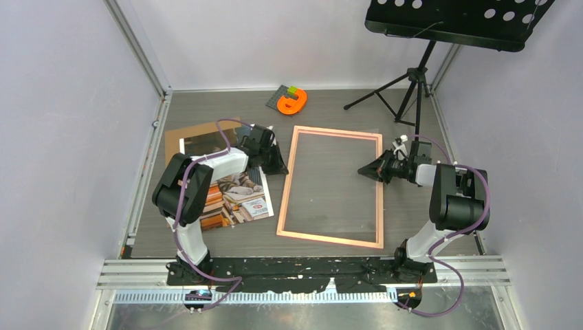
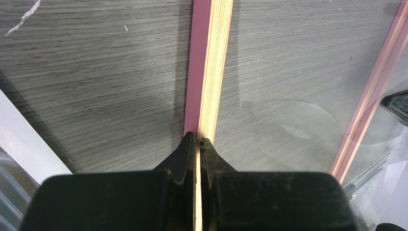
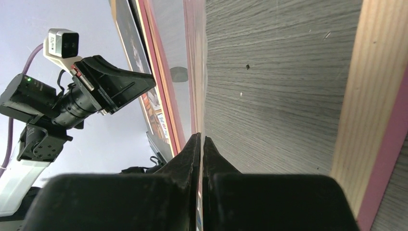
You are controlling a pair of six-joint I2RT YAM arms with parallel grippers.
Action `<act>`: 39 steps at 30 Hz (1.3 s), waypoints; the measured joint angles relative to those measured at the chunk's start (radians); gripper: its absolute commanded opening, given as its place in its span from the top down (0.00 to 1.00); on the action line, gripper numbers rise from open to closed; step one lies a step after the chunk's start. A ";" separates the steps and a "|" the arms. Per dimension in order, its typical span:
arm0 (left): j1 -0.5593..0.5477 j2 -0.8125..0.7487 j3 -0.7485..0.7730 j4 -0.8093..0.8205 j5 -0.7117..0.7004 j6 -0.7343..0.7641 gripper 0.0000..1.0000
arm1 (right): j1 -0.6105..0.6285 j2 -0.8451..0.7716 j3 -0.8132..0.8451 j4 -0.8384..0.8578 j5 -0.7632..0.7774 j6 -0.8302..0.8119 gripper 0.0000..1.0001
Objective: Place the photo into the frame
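Observation:
The pink frame (image 1: 331, 239) lies in the middle of the table, its clear pane showing the grey tabletop. My left gripper (image 1: 285, 168) is at the frame's left rail. In the left wrist view its jaws (image 2: 198, 139) are shut on that rail (image 2: 208, 62), pink face and pale wood side running away from the fingertips. My right gripper (image 1: 361, 170) reaches in over the right rail. In the right wrist view it (image 3: 201, 137) is shut on the clear pane's thin edge; a rail (image 3: 365, 96) shows at the right. The cat photo (image 1: 240, 196) lies left of the frame, partly under my left arm.
A brown backing board (image 1: 173, 141) lies at the back left, partly under the photo. An orange object (image 1: 293, 102) sits on a small grey plate at the back. A music stand's tripod (image 1: 412, 86) stands at the back right. Walls close the table's left and right sides.

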 measured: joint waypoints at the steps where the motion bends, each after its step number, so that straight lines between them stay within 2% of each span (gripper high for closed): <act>1: 0.000 0.000 0.000 0.000 0.000 0.000 1.00 | 0.002 0.000 0.003 -0.010 0.006 -0.008 0.94; 39: -0.001 0.000 0.000 0.000 -0.001 0.000 1.00 | 0.064 0.030 0.145 -0.298 0.160 -0.201 0.94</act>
